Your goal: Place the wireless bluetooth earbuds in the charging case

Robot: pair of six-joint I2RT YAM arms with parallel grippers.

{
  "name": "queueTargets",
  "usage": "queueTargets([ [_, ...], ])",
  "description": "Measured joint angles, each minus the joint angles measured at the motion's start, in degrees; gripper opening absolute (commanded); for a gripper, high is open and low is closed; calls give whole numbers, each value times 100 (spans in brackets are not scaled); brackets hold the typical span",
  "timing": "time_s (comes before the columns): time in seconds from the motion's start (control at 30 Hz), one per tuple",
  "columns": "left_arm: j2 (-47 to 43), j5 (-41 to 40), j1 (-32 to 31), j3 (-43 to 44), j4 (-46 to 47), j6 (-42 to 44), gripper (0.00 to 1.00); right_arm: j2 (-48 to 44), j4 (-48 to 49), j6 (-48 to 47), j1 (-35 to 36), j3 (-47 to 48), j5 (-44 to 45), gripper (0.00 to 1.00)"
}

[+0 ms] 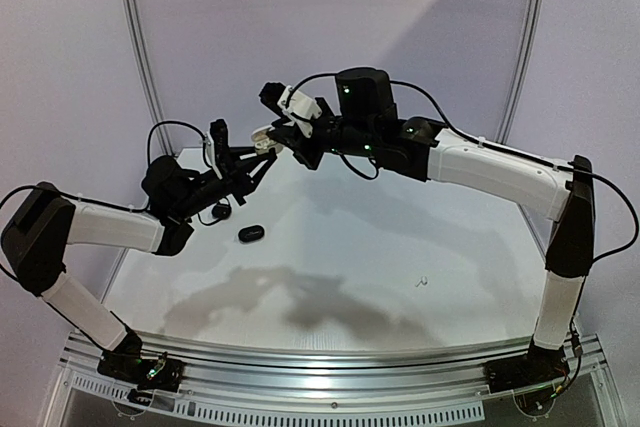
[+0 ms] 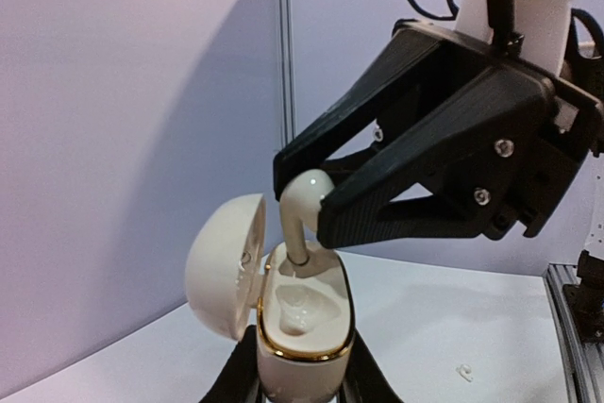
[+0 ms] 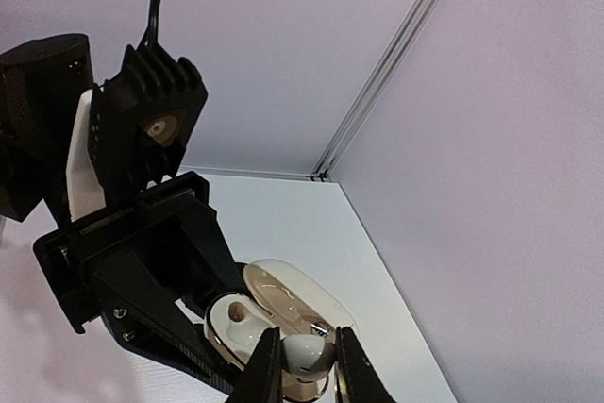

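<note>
Above the worktop (image 2: 453, 318), well clear of it, the left fingers (image 2: 233, 382) are clamped on the base of the white charging case (image 2: 302, 332), whose lid (image 2: 222, 266) is swung open. The right fingers (image 2: 396, 205) pinch a white earbud (image 2: 300, 228) by its head. Its stem tip sits at the far socket, and the near socket appears empty. Judgement: insertion is under way. Recommend aligning the stem with the socket, lowering slowly against a steady case, and releasing only once the bud seats flush.
</note>
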Motion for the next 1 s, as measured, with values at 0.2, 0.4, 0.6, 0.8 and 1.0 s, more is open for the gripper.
queueTargets([
  [0.2,0,0,0,0,0,-4,0,22,-24,-15,0,35,7,19],
  [0.4,0,2,0,0,0,-22,0,39,-24,-15,0,61,11,18],
  [0.6,0,11,0,0,0,-46,0,81,-50,-13,0,125,28,18],
  [0.8,0,22,0,0,0,-66,0,83,-87,7,4,144,39,20],
  [1.0,0,35,0,0,42,-70,0,131,-212,46,24,201,83,22],
])
